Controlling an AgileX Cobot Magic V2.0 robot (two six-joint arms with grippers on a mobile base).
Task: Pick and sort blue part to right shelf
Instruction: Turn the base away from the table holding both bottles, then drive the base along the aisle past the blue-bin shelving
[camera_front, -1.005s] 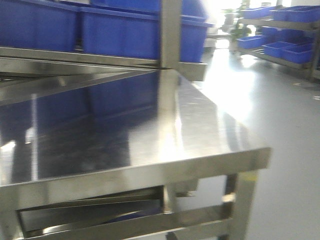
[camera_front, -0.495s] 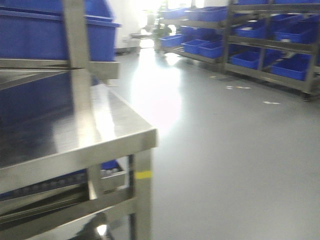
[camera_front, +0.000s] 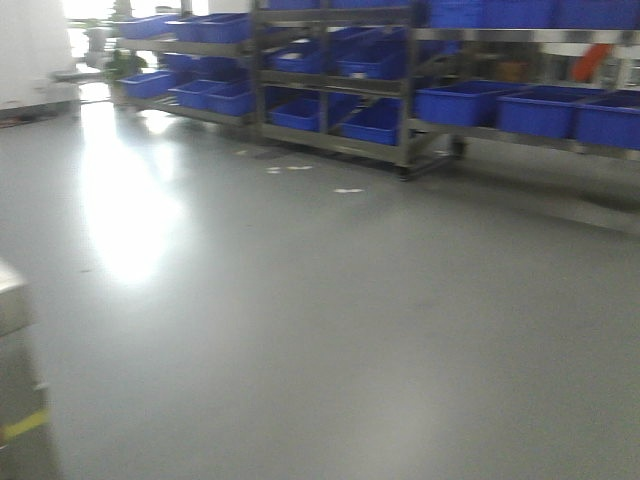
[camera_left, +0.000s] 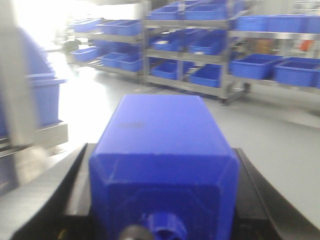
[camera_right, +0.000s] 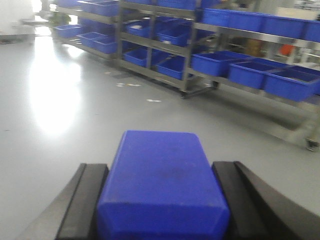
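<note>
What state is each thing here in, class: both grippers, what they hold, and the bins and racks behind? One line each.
left gripper: shut on the blue part.
blue part: clamped between the fingers, cap end toward the camera.
right gripper: shut on a blue block.
blue block: clamped between the fingers; no cap visible.
blue bins: resting on rack shelves, open-topped; contents cannot be told.
racks: standing upright.
</note>
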